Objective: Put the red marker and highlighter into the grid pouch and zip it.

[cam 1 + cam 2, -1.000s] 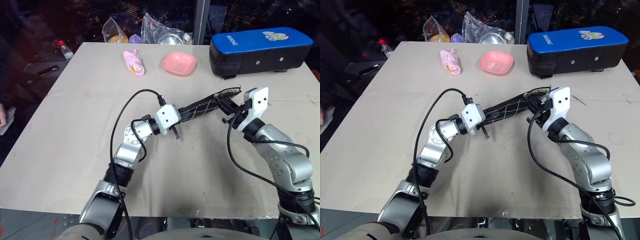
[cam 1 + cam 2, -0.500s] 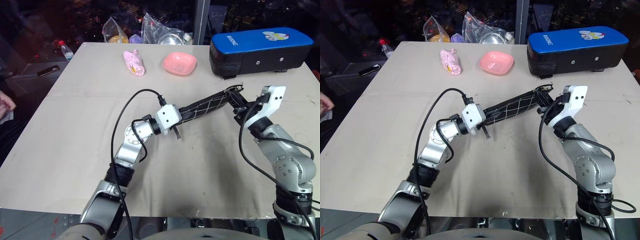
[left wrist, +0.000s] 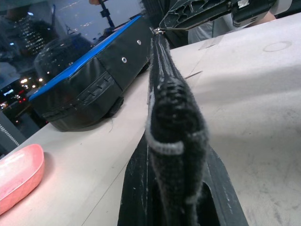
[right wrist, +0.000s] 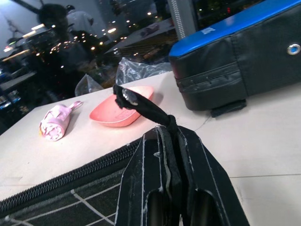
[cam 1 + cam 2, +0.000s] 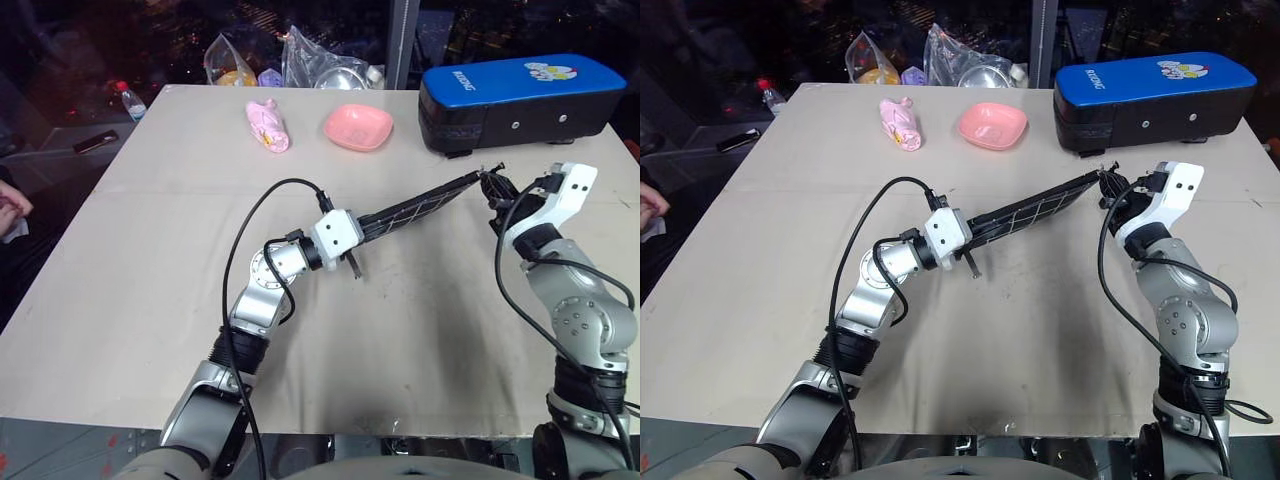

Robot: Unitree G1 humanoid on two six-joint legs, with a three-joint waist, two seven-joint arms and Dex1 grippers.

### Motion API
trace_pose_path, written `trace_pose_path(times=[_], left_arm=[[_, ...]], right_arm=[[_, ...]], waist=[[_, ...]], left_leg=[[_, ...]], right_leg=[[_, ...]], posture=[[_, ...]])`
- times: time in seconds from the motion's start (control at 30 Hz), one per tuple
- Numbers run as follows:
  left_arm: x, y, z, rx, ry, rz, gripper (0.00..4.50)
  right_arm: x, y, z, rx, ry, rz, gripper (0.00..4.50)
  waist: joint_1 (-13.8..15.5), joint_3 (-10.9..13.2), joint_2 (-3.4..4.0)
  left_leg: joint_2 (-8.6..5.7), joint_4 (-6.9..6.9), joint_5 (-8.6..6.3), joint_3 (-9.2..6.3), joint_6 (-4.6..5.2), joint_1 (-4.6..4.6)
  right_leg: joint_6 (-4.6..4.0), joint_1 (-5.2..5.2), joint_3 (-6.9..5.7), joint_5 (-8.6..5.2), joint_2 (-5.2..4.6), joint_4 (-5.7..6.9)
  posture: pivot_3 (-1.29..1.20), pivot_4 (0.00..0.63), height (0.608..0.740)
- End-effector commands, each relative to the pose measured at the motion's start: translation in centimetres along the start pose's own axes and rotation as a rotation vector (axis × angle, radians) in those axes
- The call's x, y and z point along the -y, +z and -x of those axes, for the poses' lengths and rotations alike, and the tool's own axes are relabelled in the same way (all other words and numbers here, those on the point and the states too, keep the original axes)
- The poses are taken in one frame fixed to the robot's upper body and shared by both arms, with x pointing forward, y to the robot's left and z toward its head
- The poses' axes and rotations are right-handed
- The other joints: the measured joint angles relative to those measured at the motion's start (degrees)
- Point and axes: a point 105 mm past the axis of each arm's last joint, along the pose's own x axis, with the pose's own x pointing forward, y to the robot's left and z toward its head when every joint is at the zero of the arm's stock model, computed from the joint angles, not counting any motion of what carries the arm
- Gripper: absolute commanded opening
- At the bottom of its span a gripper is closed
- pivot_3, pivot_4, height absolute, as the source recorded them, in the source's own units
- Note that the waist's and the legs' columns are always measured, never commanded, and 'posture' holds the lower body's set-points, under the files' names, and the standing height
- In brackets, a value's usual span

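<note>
Hanging taut btwn both grippers, black white-gridded grid pouch point(image 5: 415, 208), zip closed.

Silver jointed arms, looping black cables, white wrist housings, black two-fingered left hand point(image 5: 352, 236) and right hand point(image 5: 497, 185).

Grid pouch point(image 5: 415, 209): held above the surface point(image 5: 150, 290), stretched between both tools.
Left tool point(image 5: 362, 229): at the pouch's near-left end.
Right tool point(image 5: 497, 185): at its far-right end, on the zipper pull point(image 4: 141, 107).
Case point(image 5: 520, 100): behind the right tool, far right.
Bowl point(image 5: 358, 126): left of the case.
Folded umbrella point(image 5: 267, 124): left of the bowl.
</note>
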Motion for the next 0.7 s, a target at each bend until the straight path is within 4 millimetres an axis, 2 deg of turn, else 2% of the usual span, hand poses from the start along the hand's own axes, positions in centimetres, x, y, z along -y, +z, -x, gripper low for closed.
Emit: trace_pose_path(times=[0.03,0.13,0.17,0.23,0.3,0.37,0.47,0.53,0.63,0.7], left_arm=[[-2.5,0.2,0.6,-0.014,0.093,-0.101,0.0],[-4.1,0.1,1.2,-0.034,0.139,-0.166,0.0],[-4.6,0.1,1.4,-0.038,0.151,-0.189,0.0],[-5.5,0.3,1.7,-0.041,0.174,-0.238,0.0],[-5.5,0.1,2.1,-0.054,0.137,-0.29,0.0],[-4.0,-1.1,2.8,-0.092,0.025,-0.275,0.0],[-2.2,-3.3,4.4,-0.18,-0.072,-0.252,0.99],[-2.1,-4.3,5.4,-0.221,-0.05,-0.195,1.96],[-1.5,-4.4,6.8,-0.213,-0.016,-0.026,3.31],[-1.0,-4.2,8.1,-0.18,0.044,0.186,4.4]], right_arm=[[-2.3,0.1,1.4,-0.03,0.183,0.056,1.77],[-1.5,-0.8,2.2,-0.085,0.185,0.137,3.11],[-1.2,-1.0,2.4,-0.1,0.188,0.149,3.7],[-0.8,-1.6,3.1,-0.135,0.212,0.18,4.45],[0.0,-2.3,3.8,-0.167,0.214,0.209,4.45],[1.0,-3.2,4.5,-0.198,0.21,0.234,4.45],[2.4,-3.7,5.4,-0.173,0.221,0.278,4.5],[3.6,-4.2,6.1,-0.197,0.222,0.341,4.5],[4.2,-4.4,6.9,-0.201,0.285,0.368,4.5],[4.4,-4.8,7.5,-0.233,0.342,0.373,4.5]], waist=[[-0.05,0.0,0.0],[-0.17,0.0,0.0],[-0.15,0.0,0.0],[-0.17,0.0,0.0],[-0.1,0.0,0.0],[-0.09,0.0,0.0],[-0.13,0.0,0.0],[-0.18,0.0,0.0],[-0.16,0.01,-0.01],[-0.37,0.0,0.0]], left_leg=[[0.0,-0.01,0.0,-0.01,0.0,0.0],[0.0,0.0,-0.09,0.0,0.16,0.01],[0.0,0.0,-0.12,0.01,0.2,0.02],[0.0,0.0,-0.12,0.0,0.21,0.04],[0.0,-0.01,-0.12,-0.01,0.2,0.03],[0.0,-0.01,-0.05,0.01,0.08,0.02],[-0.01,-0.02,-0.01,0.05,0.01,0.04],[-0.01,-0.02,-0.01,0.09,0.02,0.08],[0.0,0.0,-0.04,0.08,0.06,0.08],[0.02,0.0,-0.04,0.09,0.06,0.1]], right_leg=[[0.0,0.0,-0.01,0.0,0.0,-0.01],[0.0,0.0,0.0,0.0,0.01,0.01],[0.0,0.0,0.01,0.0,0.0,0.04],[0.0,0.0,0.0,0.0,0.01,0.04],[0.0,0.0,-0.01,0.0,0.02,0.04],[0.0,0.0,0.0,0.0,0.02,-0.01],[0.01,0.0,0.03,0.0,0.03,-0.03],[0.01,0.0,0.08,0.0,0.04,-0.01],[0.01,0.0,0.07,0.0,0.03,0.02],[0.01,0.0,0.08,0.0,0.02,0.05]], posture=[[0.0,0.15,0.716],[0.0,0.15,0.716],[0.0,0.15,0.716],[0.0,0.15,0.716],[0.0,0.15,0.716],[0.0,0.15,0.716],[0.0,0.15,0.716],[0.0,0.15,0.716],[0.0,0.15,0.716],[0.0,0.15,0.716]])
